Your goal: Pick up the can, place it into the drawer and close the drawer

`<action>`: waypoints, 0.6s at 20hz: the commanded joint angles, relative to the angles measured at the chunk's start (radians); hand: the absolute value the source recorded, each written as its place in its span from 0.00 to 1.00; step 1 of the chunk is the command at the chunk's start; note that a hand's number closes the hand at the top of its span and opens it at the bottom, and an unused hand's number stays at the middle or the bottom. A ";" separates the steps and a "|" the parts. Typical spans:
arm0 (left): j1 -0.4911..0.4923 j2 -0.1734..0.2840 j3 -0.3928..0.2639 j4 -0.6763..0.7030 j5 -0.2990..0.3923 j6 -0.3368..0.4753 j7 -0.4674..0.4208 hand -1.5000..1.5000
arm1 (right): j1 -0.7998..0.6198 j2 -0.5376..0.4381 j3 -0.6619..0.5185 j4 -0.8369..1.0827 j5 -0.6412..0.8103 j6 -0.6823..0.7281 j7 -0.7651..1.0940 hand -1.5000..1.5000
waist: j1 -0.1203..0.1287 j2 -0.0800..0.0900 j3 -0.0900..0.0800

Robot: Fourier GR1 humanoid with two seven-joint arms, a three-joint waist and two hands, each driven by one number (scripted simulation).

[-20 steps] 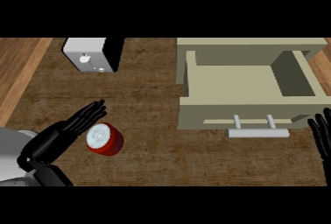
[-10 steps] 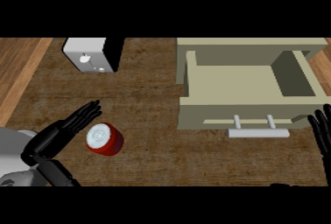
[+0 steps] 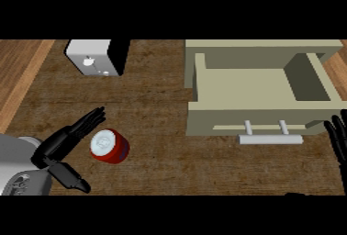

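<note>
One red can standing upright on the wooden counter, left hand sitting just beside it, fingers straight and apart, not curling round it yet.

Can is looking small, stiff and likely light, smooth sides probably slippery and prone to rolling; best taken across the red body, thumb opposite fingers. White lid is showing a mark, no readable writing. Open drawer is sitting well apart to the right, handle facing out. Right hand is resting at the right edge, fingers straight.
</note>
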 commanded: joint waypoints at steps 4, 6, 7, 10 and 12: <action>-0.035 0.026 -0.020 0.188 -0.082 0.004 -0.200 0.00 | -0.013 -0.007 -0.034 0.049 -0.014 0.017 -0.030 0.00 | 0.000 0.000 0.000; -0.056 0.018 -0.040 0.218 -0.101 0.025 -0.207 0.00 | 0.018 0.007 -0.012 -0.008 0.023 0.008 -0.021 0.00 | -0.001 0.000 0.000; -0.033 0.015 -0.033 0.215 -0.092 0.035 -0.198 0.00 | 0.055 0.038 0.011 -0.009 0.031 0.017 -0.060 0.00 | 0.000 0.000 0.000; -0.092 0.059 -0.036 0.349 -0.128 0.038 -0.300 0.00 | 0.039 0.056 0.037 0.028 0.055 0.009 -0.091 0.00 | -0.003 0.001 0.000; -0.124 0.028 -0.036 0.356 -0.113 0.064 -0.249 0.00 | -0.002 0.043 0.034 0.028 0.062 0.000 -0.061 0.00 | -0.001 0.000 0.000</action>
